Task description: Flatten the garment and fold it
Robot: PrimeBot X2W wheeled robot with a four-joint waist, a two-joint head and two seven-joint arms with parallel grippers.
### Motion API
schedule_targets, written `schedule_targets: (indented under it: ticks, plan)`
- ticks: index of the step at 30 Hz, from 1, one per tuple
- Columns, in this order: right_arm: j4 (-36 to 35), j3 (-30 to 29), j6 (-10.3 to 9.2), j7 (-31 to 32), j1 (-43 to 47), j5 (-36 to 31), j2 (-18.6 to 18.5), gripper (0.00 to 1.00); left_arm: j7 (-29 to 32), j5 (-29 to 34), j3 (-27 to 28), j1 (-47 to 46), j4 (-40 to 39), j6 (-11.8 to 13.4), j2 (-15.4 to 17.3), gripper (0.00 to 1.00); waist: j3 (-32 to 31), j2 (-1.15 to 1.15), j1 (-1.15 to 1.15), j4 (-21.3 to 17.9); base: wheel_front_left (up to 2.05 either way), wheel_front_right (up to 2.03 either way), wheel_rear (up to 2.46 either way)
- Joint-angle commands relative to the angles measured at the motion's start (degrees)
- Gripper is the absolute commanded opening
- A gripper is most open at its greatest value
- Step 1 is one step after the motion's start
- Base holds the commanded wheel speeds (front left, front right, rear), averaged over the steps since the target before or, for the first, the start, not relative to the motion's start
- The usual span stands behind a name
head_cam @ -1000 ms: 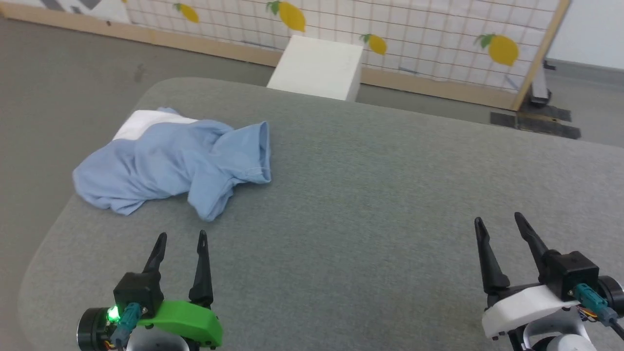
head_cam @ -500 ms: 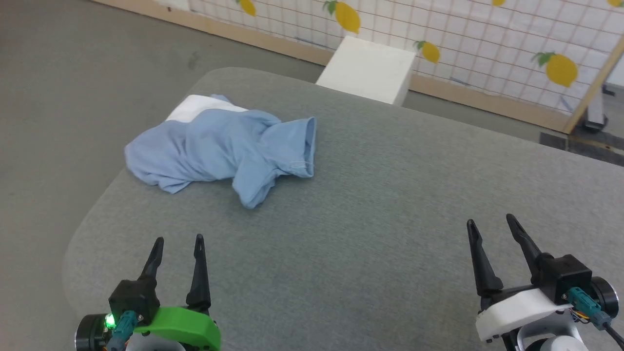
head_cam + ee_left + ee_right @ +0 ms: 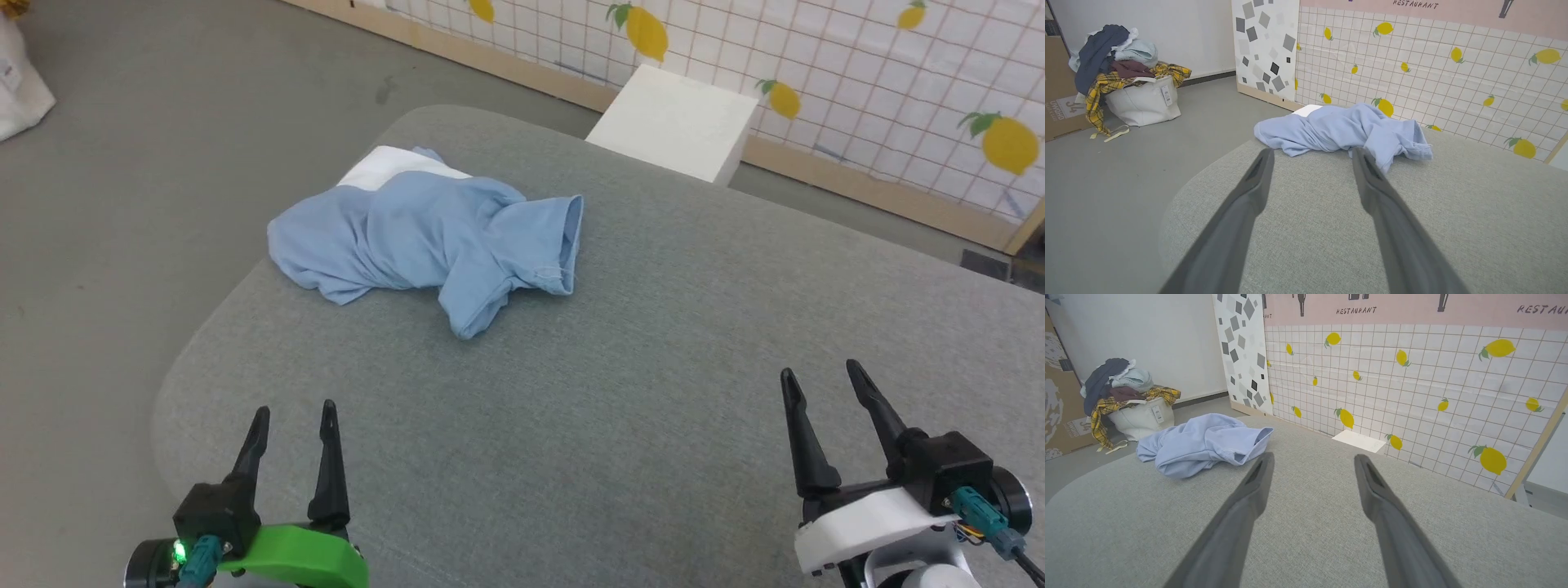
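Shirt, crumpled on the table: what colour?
The soft knit shirt is light blue, with a white panel; head view shows best.

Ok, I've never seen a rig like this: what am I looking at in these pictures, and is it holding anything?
It is a two-armed robot at a grey padded table. The head view looks down from its head: the left gripper has the green base, the right gripper the white base. The two wrist views look along each gripper's long dark fingers. A crumpled light blue garment lies on the table's far left. Both grippers are open and hold nothing.
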Motion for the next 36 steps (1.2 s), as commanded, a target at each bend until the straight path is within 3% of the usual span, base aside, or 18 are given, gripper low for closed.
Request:
schedule_targets:
  ticks: [1, 36]
  plan:
    - [0.3, -0.2, -0.07, -0.8, 0.4, 0.3, 0.0, 1.0, -0.8, -0.5, -0.2, 1.0, -0.2, 0.4, -0.2, 1.0, 0.2, 0.0, 0.0, 0.8, 0.0, 0.0, 0.0]
    - [1.9, -0.3, -0.1, -4.5, 0.5, -0.5, 0.1, 1.0, -4.5, -4.1, -1.0, 2.4, 0.2, 1.2, -0.3, 1.0, 1.0, 0.0, 0.0, 9.0, 0.0, 0.0, 0.0]
